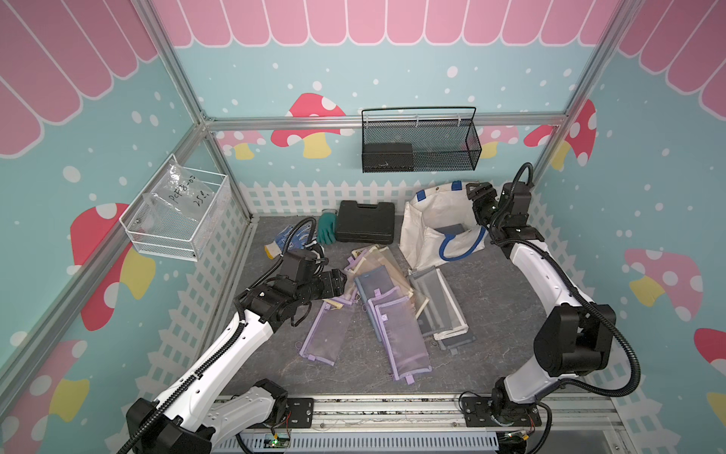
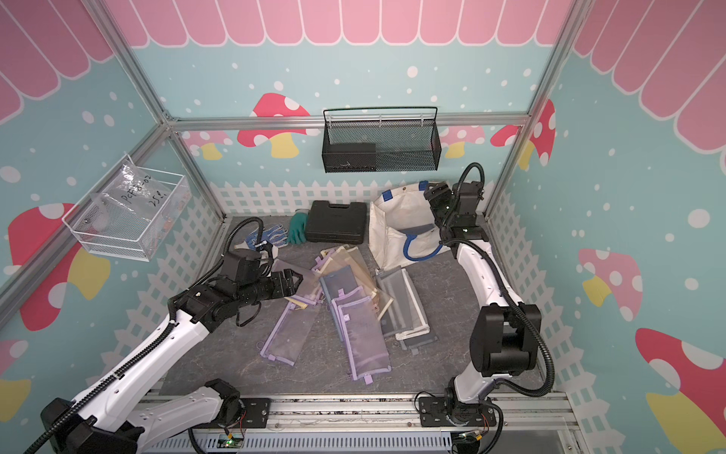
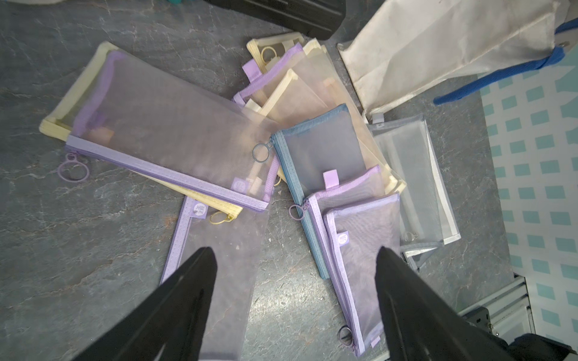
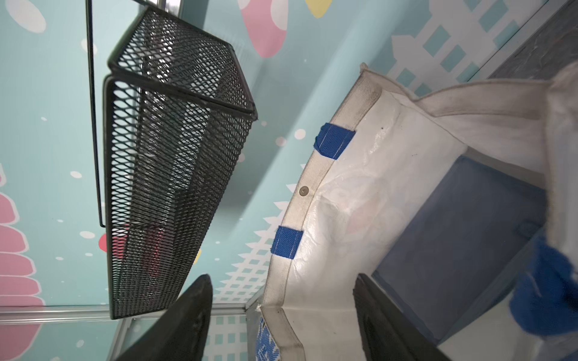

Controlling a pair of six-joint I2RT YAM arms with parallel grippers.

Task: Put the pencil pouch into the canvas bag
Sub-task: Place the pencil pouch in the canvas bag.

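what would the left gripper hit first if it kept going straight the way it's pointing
Probably the pile of pencil pouches: the left gripper, jaws open, aims down at it, a lavender pouch ahead of one jaw. Bare table shows between them, so exact contact is unclear.

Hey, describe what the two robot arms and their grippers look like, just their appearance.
Both the left arm and right arm have glossy white link shells joined by boxy black joint housings. A black ribbed cable conduit loops along each. The left gripper and right gripper each end in two flat, tapering matte-black fingers. No markings are readable.
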